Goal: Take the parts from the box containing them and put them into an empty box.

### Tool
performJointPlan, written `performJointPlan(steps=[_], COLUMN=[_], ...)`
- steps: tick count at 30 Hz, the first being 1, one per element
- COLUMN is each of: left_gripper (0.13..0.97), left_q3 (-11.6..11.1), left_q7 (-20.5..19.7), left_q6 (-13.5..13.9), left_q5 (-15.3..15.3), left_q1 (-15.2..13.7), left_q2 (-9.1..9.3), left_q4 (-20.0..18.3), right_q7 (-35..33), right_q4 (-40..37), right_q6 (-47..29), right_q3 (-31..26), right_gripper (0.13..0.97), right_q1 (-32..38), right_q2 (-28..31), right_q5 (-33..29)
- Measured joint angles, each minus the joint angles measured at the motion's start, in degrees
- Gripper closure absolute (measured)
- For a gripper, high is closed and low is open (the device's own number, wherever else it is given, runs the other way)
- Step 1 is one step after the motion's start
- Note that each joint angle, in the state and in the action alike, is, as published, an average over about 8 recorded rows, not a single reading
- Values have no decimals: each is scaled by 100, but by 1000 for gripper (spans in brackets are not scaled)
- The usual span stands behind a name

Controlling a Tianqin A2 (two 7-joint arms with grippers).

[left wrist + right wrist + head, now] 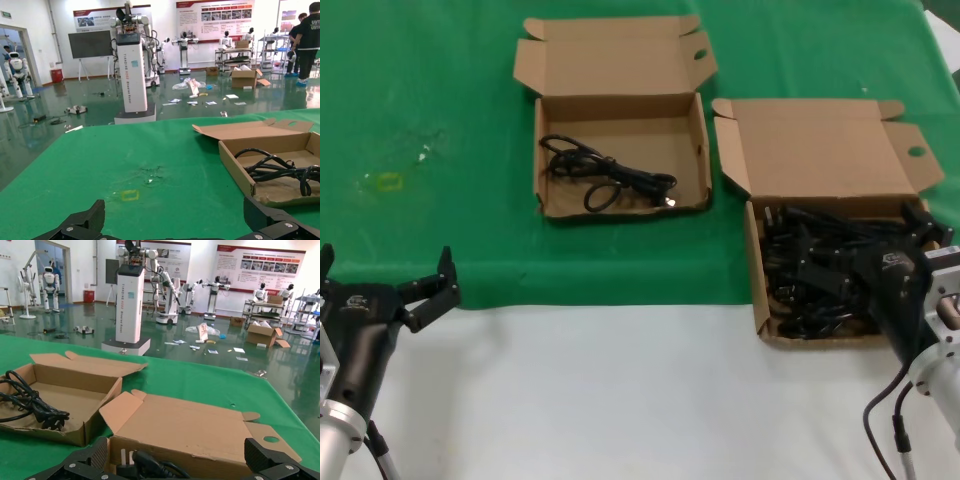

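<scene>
Our right tool (920, 235) hangs spread over the cords (815, 275) in the full box (757, 290). Our left tool (385, 275) waits spread, well above the worktop (620, 400).

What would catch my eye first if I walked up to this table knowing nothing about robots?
Probably the two open cardboard boxes on the green cloth. The box on the right is heaped with black power cords, and the right tool hangs open just over that pile. The other box, farther back and nearer the middle, holds a single cord, while the left tool waits open at the near left edge.
</scene>
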Motion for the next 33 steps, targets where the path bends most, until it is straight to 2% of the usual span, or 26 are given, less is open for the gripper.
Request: performJointPlan(steps=[33], left_gripper=[132], left_q3=[0], left_q7=[0], left_q6=[0], left_q5=[0], left_q1=[0], left_q2=[0], left_q4=[0], right_q7=[0], right_q4=[0], right_q6=[0], right_q3=[0], right_gripper=[129], right_q1=[0], right_q2=[0], right_q5=[0])
